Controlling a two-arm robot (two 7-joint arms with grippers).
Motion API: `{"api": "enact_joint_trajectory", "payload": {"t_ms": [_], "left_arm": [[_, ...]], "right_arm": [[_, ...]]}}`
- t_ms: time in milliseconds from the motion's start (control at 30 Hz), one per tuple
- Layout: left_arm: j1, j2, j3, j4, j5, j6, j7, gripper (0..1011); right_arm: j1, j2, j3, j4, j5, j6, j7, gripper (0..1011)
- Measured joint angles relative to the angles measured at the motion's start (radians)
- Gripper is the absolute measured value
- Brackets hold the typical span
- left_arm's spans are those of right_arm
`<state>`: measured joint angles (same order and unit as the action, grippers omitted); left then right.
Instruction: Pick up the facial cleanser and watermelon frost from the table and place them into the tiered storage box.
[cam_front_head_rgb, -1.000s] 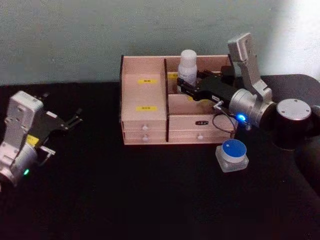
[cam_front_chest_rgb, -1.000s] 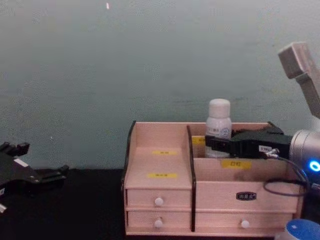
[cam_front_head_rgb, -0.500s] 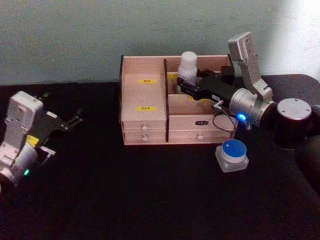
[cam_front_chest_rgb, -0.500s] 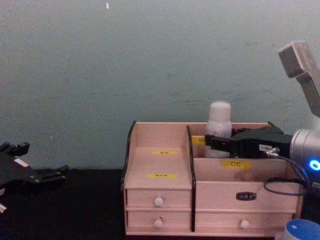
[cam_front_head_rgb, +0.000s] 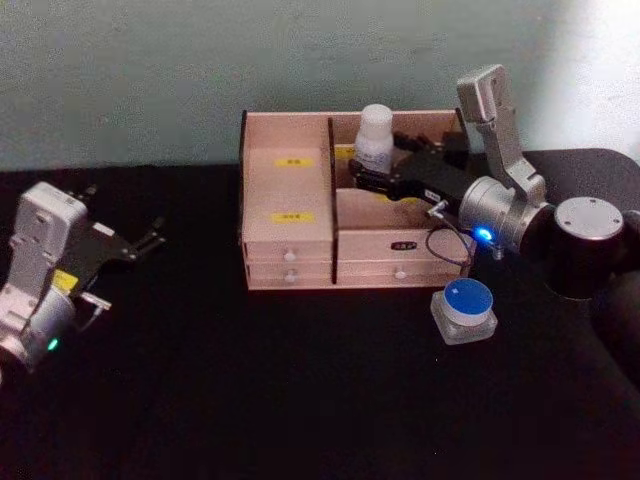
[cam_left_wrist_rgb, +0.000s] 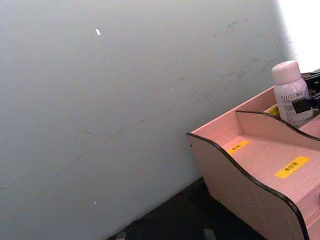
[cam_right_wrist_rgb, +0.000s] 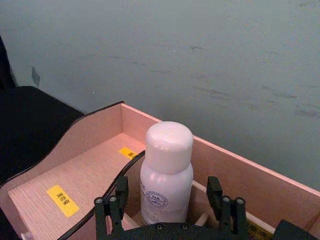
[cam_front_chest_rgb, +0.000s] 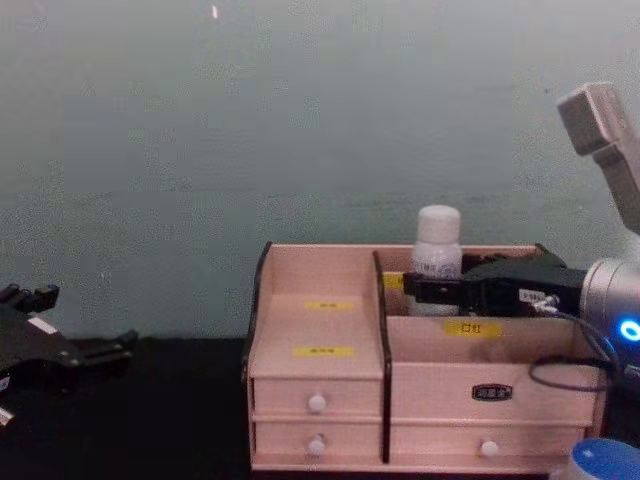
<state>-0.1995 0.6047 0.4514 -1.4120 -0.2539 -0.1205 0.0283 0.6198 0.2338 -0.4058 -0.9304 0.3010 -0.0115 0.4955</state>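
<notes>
While the left gripper (cam_front_head_rgb: 152, 236) was held low by the tabletop's (cam_front_head_rgb: 300, 390) left edge, well apart from everything else, it was spread open. The box (cam_front_head_rgb: 287, 190) was set at the tabletop's back edge, about midway along it, with its drawers pushed in. In the box's right half, in the rear compartment just beside the central divider, the bottle (cam_front_head_rgb: 376, 135) was seen standing upright, its white cap above the rim of the back wall. The right gripper (cam_right_wrist_rgb: 167, 192) was stretched in over the box from the right. Its fingers (cam_right_wrist_rgb: 215, 192) were spread to either side of the bottle's body, and in the right wrist view a gap was seen on each side, so nothing was clamped. The blue-lidded jar (cam_front_head_rgb: 467, 308) was seen on the tabletop just before the box's front right corner, apart from it.
</notes>
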Motion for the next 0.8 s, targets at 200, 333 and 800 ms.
{"api": "enact_joint_trajectory", "payload": {"t_ms": [200, 333, 800], "left_arm": [[0.0, 0.0, 0.0, 0.0, 0.0, 0.0, 0.0, 1001], [0.0, 0.0, 0.0, 0.0, 0.0, 0.0, 0.0, 1001], [0.0, 0.0, 0.0, 0.0, 0.0, 0.0, 0.0, 1001]], "right_arm": [[-0.004, 0.001, 0.001, -0.008, 0.0, -0.001, -0.004, 1000], [-0.023, 0.009, 0.011, -0.048, -0.001, -0.01, -0.018, 1000], [-0.182, 0.123, 0.057, -0.347, 0.043, 0.035, -0.006, 1000]]}}
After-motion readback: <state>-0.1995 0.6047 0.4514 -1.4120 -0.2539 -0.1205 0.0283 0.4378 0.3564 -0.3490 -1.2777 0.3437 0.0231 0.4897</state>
